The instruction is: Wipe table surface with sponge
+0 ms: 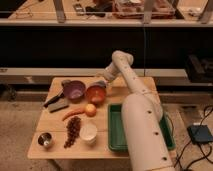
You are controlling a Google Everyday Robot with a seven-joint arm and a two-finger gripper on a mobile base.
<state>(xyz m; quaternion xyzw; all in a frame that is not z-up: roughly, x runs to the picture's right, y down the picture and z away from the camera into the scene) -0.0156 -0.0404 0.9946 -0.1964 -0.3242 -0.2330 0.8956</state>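
Observation:
The table surface [52,122] is a light-brown wooden top holding several items. My gripper [102,84] hangs at the end of the white arm, just above the far rim of the orange bowl [96,94]. A small blue-grey patch at the gripper's tip [99,83] may be the sponge; it is not held. The arm rises from the lower right, bends at an elbow [122,57] behind the table and comes down to the bowl.
A purple bowl [75,90] stands left of the orange one, with a dark grey block [58,104] in front of it. An orange fruit [90,109], carrot [72,113], dark grapes [73,131], white cup [88,132] and metal cup [45,140] lie nearer. A green tray [116,135] lies partly under the arm.

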